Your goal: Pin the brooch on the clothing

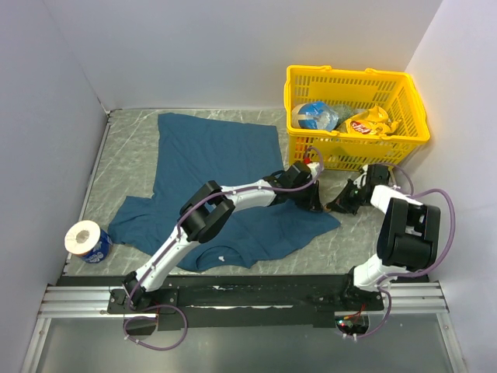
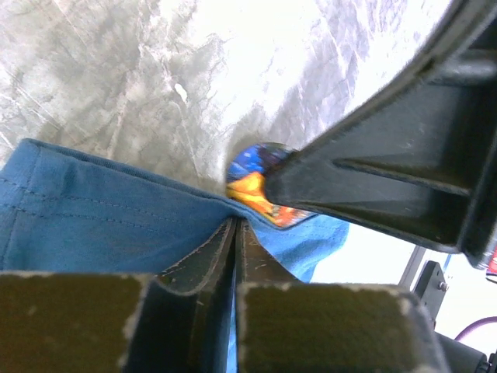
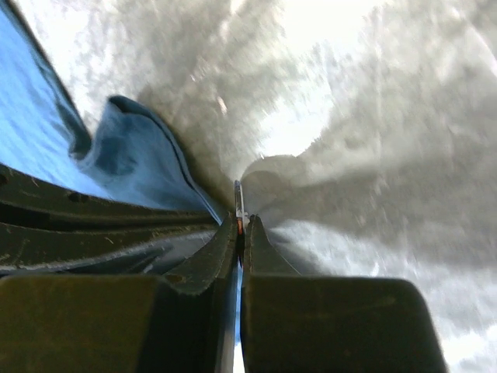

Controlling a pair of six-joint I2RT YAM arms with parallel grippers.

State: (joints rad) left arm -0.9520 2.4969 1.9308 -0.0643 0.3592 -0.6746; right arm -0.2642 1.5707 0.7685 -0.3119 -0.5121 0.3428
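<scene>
Both arms meet at the right hem of the shirt [image 1: 210, 155], which lies spread flat across the grey table [image 1: 132, 155]. The left gripper [image 2: 234, 225] has its fingers pressed together on the stitched edge of the blue cloth, lifting a small fold off the surface. Just beyond that fold sits the brooch [image 2: 252, 186], orange with some blue on its face, touching the hem. The right gripper [image 3: 241, 221] is clamped on it, and from that wrist it shows only as a thin sliver edge-on between the tips. A yellow basket [image 1: 419, 116] of snack packets stands behind, a toilet roll [image 1: 85, 239] far left
</scene>
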